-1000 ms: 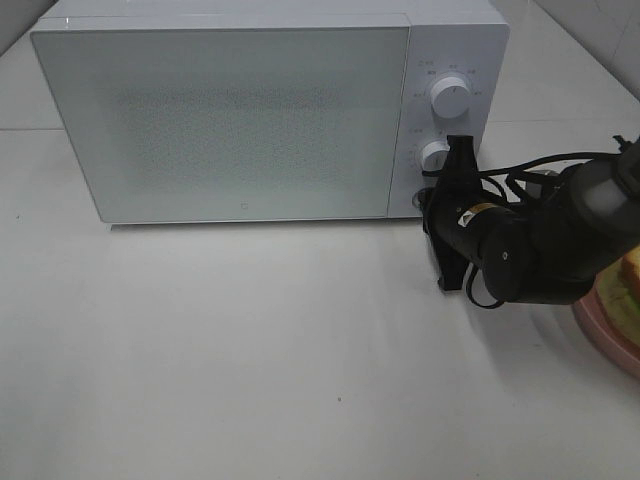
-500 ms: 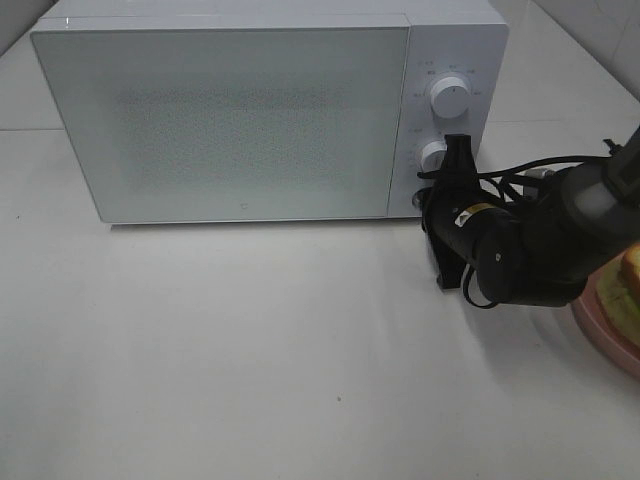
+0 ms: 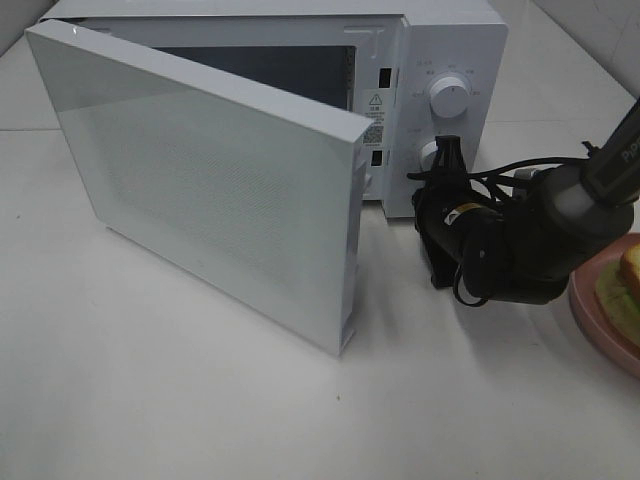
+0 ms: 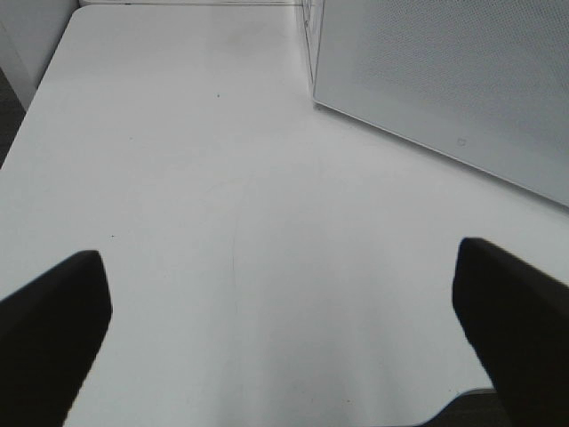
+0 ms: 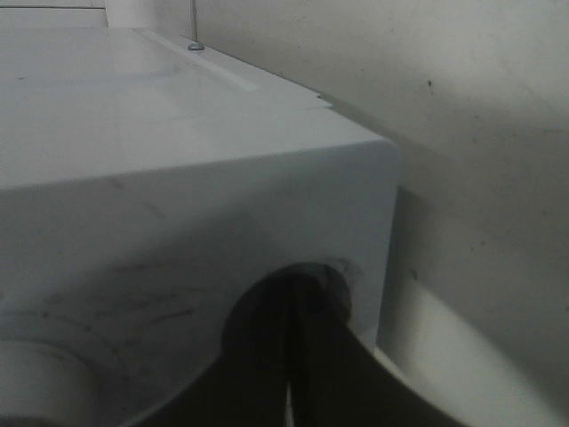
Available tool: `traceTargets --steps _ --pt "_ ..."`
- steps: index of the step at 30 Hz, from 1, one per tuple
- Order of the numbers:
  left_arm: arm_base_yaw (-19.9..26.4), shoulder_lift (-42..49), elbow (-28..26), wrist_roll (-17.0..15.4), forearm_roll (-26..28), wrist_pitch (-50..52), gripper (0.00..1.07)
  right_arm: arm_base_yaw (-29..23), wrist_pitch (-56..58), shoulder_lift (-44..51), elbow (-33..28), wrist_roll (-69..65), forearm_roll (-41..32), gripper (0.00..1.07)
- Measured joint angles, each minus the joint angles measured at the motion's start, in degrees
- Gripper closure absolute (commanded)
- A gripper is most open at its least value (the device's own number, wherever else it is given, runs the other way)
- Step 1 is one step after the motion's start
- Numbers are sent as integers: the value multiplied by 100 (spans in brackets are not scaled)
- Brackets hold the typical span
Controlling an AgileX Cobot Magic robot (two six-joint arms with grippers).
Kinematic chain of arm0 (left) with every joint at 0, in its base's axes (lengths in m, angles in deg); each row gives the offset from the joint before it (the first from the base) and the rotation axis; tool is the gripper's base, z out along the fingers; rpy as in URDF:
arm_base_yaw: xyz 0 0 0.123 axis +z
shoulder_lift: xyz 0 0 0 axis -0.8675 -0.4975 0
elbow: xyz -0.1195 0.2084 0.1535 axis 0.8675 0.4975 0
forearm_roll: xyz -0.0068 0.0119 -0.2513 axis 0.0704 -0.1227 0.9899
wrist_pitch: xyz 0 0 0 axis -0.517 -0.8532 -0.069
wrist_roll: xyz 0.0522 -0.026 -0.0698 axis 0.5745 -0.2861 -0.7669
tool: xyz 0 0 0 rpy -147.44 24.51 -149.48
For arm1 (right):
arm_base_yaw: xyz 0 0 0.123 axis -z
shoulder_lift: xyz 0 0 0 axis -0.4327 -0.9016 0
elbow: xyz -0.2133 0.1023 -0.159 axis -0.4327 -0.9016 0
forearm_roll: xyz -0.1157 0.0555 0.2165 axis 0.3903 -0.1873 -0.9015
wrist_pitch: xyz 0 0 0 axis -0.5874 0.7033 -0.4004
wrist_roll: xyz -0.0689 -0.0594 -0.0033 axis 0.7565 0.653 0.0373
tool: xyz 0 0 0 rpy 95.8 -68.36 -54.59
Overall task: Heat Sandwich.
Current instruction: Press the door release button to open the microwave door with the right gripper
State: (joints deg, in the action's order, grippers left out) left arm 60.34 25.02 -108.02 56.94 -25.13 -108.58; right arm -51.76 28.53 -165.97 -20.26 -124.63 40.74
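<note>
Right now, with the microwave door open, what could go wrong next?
1. The door is only partly open; bringing the sandwich in from the pink plate could clip its free edge.
2. The right gripper, shut, sits against the control panel beside the lower knob; pulling back carelessly could turn it.

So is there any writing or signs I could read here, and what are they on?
"Po": white letters on the right arm, cut off at the picture's edge.
Warning triangle sign: on a sticker on the microwave behind its open door; the print is too small to read.
Marks round the knobs: too small to read.
On that arm, a yellow sticker: blurred.
</note>
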Motion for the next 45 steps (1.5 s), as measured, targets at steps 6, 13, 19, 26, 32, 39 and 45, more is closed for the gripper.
traceTargets --steps 6,13,19,26,32,39,45 --pt "0 0 0 0 0 0 7 0 29 0 6 0 0 107" --pt "0 0 0 0 0 0 7 0 69 0 11 0 0 107" --pt "0 0 0 0 0 0 7 0 178 6 34 0 0 107" --pt "0 0 0 0 0 0 7 0 281 29 46 -11 -6 107" --pt "0 0 0 0 0 0 7 57 464 172 -11 -17 103 107" --pt "0 0 0 0 0 0 7 132 544 332 -201 -97 561 107" --pt "0 0 0 0 0 0 7 126 590 716 -716 -195 1083 107"
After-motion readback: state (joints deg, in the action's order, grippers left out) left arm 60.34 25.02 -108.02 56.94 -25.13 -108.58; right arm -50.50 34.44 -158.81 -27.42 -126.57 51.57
